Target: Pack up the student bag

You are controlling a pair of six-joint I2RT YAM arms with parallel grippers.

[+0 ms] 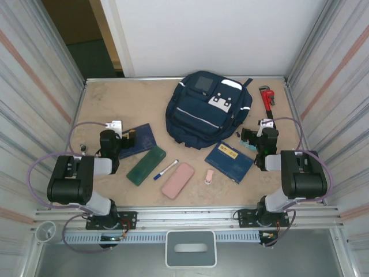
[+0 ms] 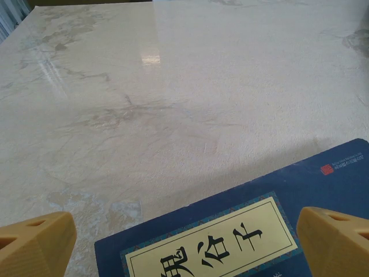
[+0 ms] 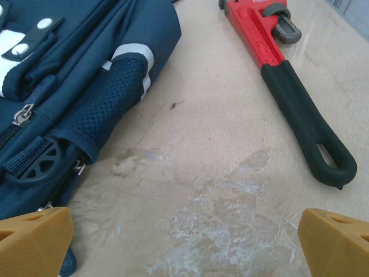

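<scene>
Corrugated metal walls (image 1: pixel 34 86) close in a pale tan bench (image 1: pixel 115 104), with a white panel (image 1: pixel 207 34) behind it. The bag (image 1: pixel 207 109) lies flat at the far centre of the bench, navy with white stripes, its front pockets facing up. A red wrench (image 1: pixel 267 99) lies just right of it, apart from the fabric, its black handle toward the arms.

Nearer the arms, a loose row runs from left to right: a blue book (image 1: pixel 138 140), a green case (image 1: pixel 146 165), a pen (image 1: pixel 166 169), a pink case (image 1: pixel 177 180), a small pink item (image 1: pixel 209 176) and a second blue book (image 1: pixel 229 161).

The left gripper (image 2: pixel 184 248) hangs over the blue book's cover with its cream label, yellow fingers (image 2: pixel 34 242) spread wide and empty. The right gripper (image 3: pixel 184 242) sits low over bare bench between the bag's mesh side pocket and the wrench handle, its fingers (image 3: pixel 334 239) likewise spread wide and gripping nothing.
</scene>
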